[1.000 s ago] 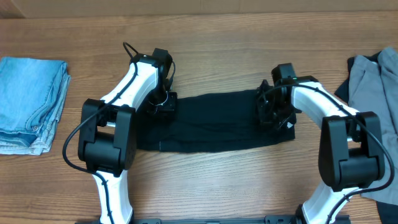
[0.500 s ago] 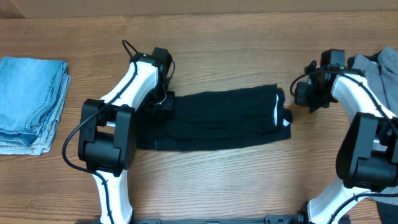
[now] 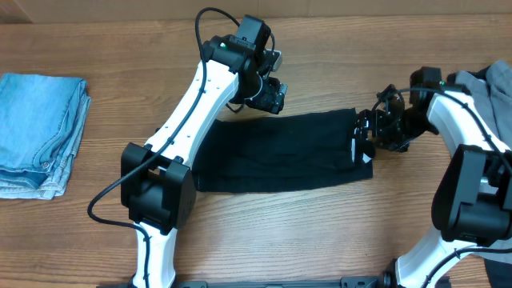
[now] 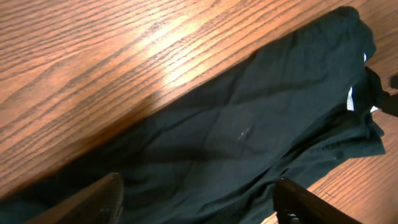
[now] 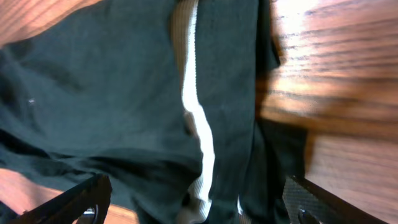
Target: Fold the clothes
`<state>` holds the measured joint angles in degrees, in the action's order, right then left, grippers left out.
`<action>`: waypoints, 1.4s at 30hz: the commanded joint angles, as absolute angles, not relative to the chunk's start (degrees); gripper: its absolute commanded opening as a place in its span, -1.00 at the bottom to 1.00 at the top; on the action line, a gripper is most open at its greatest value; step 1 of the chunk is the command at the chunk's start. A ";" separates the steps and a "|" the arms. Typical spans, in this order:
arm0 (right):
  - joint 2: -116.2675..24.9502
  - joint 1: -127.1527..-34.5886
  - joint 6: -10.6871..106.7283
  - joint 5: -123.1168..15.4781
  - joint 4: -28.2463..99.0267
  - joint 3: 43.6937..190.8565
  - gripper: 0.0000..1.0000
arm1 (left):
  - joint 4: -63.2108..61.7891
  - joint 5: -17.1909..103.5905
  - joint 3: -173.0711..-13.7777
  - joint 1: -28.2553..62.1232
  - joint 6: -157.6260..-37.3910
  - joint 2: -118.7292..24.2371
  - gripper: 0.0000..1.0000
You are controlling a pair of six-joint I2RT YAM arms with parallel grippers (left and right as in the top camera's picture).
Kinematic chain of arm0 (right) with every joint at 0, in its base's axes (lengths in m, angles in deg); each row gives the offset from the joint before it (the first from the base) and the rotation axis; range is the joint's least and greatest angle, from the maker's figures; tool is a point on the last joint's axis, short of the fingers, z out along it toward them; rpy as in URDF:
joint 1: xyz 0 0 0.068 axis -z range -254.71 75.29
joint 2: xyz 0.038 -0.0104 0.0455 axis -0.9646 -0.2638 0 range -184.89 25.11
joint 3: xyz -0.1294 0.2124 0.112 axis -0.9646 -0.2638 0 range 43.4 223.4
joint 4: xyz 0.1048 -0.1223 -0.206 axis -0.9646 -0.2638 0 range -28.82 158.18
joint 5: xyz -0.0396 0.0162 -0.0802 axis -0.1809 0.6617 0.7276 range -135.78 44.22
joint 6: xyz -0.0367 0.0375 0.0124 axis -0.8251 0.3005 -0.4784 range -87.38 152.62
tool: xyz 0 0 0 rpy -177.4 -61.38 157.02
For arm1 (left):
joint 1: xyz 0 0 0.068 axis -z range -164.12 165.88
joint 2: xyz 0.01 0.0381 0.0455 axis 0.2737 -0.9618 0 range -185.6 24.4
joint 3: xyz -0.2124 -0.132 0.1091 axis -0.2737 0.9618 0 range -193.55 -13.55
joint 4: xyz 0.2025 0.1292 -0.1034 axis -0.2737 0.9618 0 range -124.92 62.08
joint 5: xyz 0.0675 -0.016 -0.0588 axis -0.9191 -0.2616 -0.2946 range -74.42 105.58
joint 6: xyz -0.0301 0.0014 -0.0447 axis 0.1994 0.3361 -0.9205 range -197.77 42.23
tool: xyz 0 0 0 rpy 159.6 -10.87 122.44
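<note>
The wooden table (image 3: 320, 48) fills the overhead view. Across its middle lies the black garment (image 3: 280, 152), spread in a long flat band running left to right, with its right end bunched into a few folds. At the table's far left sits a folded stack of light-blue denim (image 3: 40, 132), well apart from the black piece. A grey garment (image 3: 502, 112) lies crumpled at the right edge, partly behind my right arm.

My left gripper (image 3: 270, 94) hangs over bare wood just beyond the far edge of the black garment, near its left half. In the left wrist view my two fingers stand wide apart at the bottom corners with nothing between them, the dark cloth (image 4: 249, 143) lying loose below.

My right gripper (image 3: 376, 132) is at the bunched right end of the black garment. Its fingers are also spread wide and released, holding nothing; I cannot tell whether they brush the cloth.

A narrow white ribbed strip (image 5: 198, 118) runs along a fold at that right end.
</note>
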<state>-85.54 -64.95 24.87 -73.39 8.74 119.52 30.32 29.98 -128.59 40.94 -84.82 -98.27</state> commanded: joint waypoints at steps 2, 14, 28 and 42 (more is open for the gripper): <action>-85.58 -64.82 23.56 -73.22 16.87 112.13 0.83 | 30.34 30.46 -128.55 40.66 -83.66 -100.41 0.33; -84.99 -64.34 25.03 -76.93 22.11 110.18 1.00 | 27.50 33.78 -127.96 42.32 -84.62 -107.25 -0.67; -85.27 -63.13 26.62 -82.07 19.05 108.15 1.00 | 23.60 35.05 -127.96 44.46 -84.60 -107.52 -0.37; -85.27 -63.05 26.60 -98.13 37.67 98.47 -0.89 | 23.80 33.10 -128.96 43.98 -84.14 -107.43 -0.48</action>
<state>-85.01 -62.81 26.80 -97.46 34.83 98.55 23.34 34.06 -128.02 44.35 -84.01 -107.01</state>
